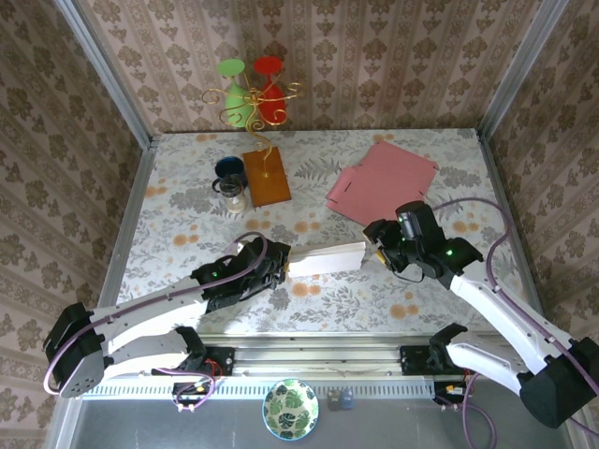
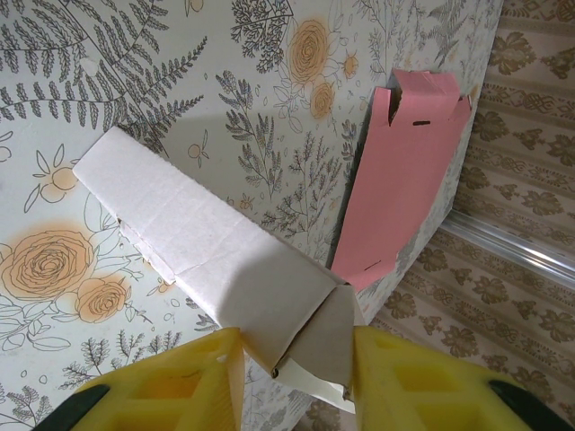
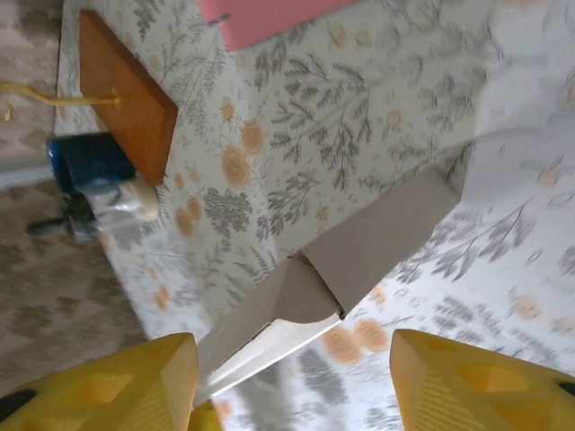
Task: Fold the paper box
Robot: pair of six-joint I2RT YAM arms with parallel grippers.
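The paper box [image 1: 326, 258] is a long white carton lying across the near middle of the table. My left gripper [image 1: 281, 269] is shut on its left end. In the left wrist view the box [image 2: 207, 233] runs away from me, and both yellow fingers [image 2: 193, 377] press its sides at the folded end flap, gripper [image 2: 296, 382]. My right gripper [image 1: 374, 245] stands open at the box's right end. From the right wrist, the box [image 3: 377, 242] and its loose end flap hang between the wide-apart fingers [image 3: 476, 382], closer to the left one, gripper [image 3: 292, 386].
A flat pink cardboard sheet [image 1: 384, 181] lies at the back right. A wooden base [image 1: 266, 176] with a gold wire stand, a blue cup [image 1: 229, 168] and a glass [image 1: 234, 195] stand at the back left. Patterned walls enclose the table.
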